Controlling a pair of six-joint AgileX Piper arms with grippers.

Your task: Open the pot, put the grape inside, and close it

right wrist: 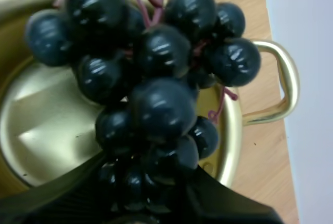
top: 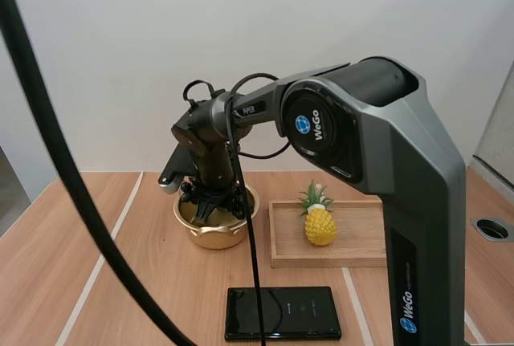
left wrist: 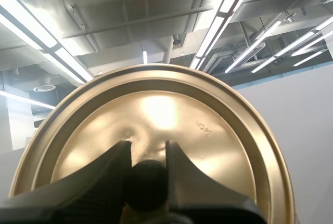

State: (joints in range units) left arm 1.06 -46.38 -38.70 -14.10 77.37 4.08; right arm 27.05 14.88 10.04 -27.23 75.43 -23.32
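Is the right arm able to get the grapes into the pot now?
Probably yes: the pot is open, the grapes hang right over it in the right jaws, and the left jaws hold the lid.

Setting: robotics lab bench.
Evidence: wood-grain table (top: 120,282) with white inlaid lines and a cable grommet (top: 491,228); plain white wall (top: 120,57) behind; grey WeGo-branded arm (top: 377,145) at the near side.
Staged props: gold pot (top: 215,238), toy pineapple (top: 320,221) on a wooden tray (top: 369,256), flat black device (top: 281,312).
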